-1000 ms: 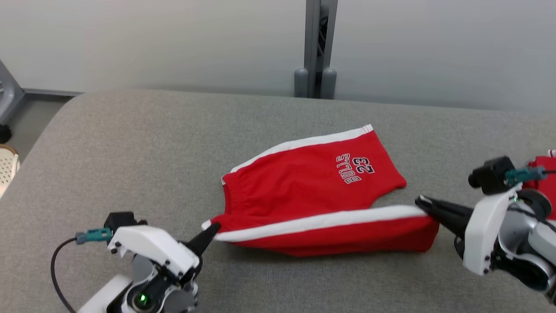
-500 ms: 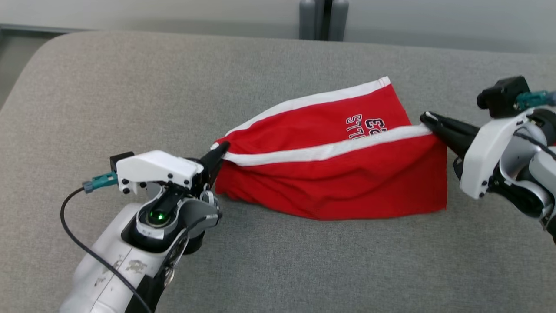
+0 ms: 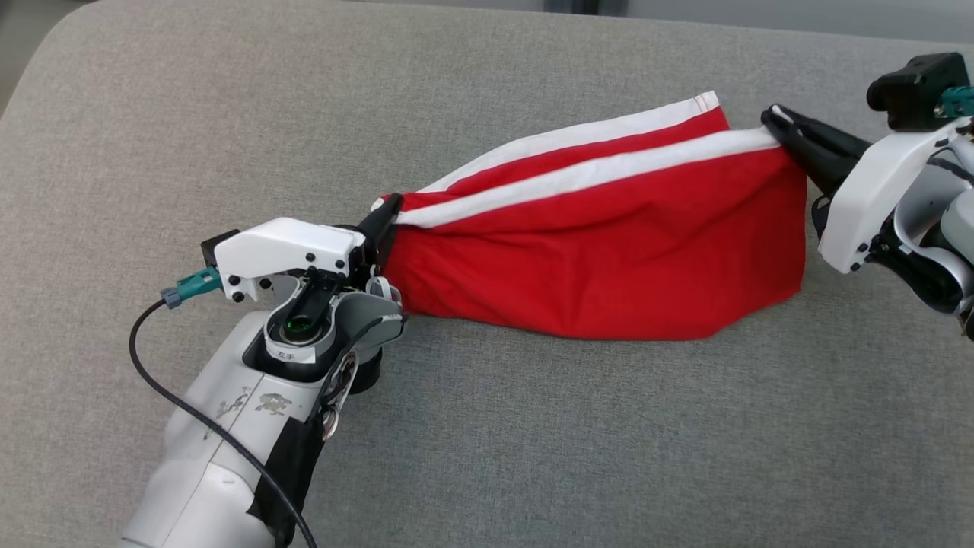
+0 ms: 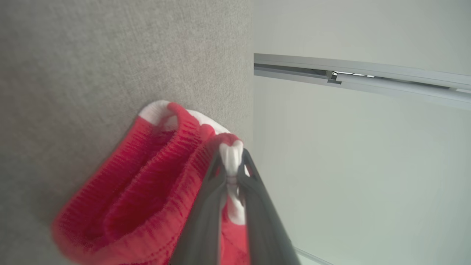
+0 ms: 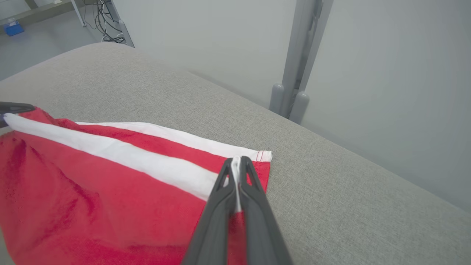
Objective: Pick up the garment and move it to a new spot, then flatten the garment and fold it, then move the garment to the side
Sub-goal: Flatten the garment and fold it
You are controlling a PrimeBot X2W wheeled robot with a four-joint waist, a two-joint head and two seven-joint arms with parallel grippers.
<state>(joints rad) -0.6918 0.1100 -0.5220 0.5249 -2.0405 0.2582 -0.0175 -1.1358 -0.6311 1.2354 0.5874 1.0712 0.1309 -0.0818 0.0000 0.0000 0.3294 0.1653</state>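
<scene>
head overhead; wrists close, sharing garment (image 3: 609, 259)

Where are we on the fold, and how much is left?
Done: the red shorts lie stretched out on the grey surface. In hand: the left gripper pinches the waistband end, the right gripper the hem end, holding one white-striped edge raised beside the other. Left: lay it down, finish folding, move it aside.

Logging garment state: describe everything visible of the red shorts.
The red shorts are soft fabric with white side stripes and a gathered waistband. One half is lifted over the other, its lower edge resting on the grey surface. The left gripper pinches the waistband end, the right gripper the leg hem, both at a white stripe.
</scene>
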